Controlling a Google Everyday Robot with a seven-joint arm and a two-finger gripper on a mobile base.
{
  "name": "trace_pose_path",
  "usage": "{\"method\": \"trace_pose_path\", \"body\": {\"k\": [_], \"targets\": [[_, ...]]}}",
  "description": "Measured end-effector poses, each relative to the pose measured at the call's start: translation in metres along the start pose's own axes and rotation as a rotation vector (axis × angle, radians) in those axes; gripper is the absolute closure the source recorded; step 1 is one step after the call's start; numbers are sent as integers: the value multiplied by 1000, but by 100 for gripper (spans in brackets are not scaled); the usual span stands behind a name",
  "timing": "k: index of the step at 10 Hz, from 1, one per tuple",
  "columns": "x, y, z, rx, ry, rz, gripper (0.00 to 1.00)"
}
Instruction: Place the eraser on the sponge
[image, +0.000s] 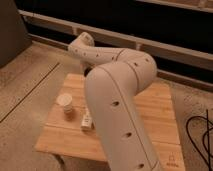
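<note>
arm (117, 100): white, dotted with holes, fills the middle of the view and bends back toward the far left
gripper: hidden behind the arm, fingers closed
table (155, 107): light wooden slats
cup (65, 103): upright, near the table's left edge
bottle (87, 121): small, white, just beside the cup
cables (204, 135): dark, on the floor at right

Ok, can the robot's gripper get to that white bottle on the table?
Probably yes: the white bottle stands in the open on the table's left side, only a small white object beside it. The gripper itself is hidden behind the arm.
</note>
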Motion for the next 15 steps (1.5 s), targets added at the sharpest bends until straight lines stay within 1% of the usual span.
{"method": "trace_pose_path", "body": {"k": [2,4,6,7,9,11,15], "targets": [[23,-39,-5,48,6,65,100],[31,-51,-4,70,17,79,100],[38,-48,7,76,43,64,100],[39,-43,11,73,53,52,100],[46,-27,29,57,88,17,100],[51,-21,44,49,117,0,100],[60,-20,62,37,169,-31,100]]}}
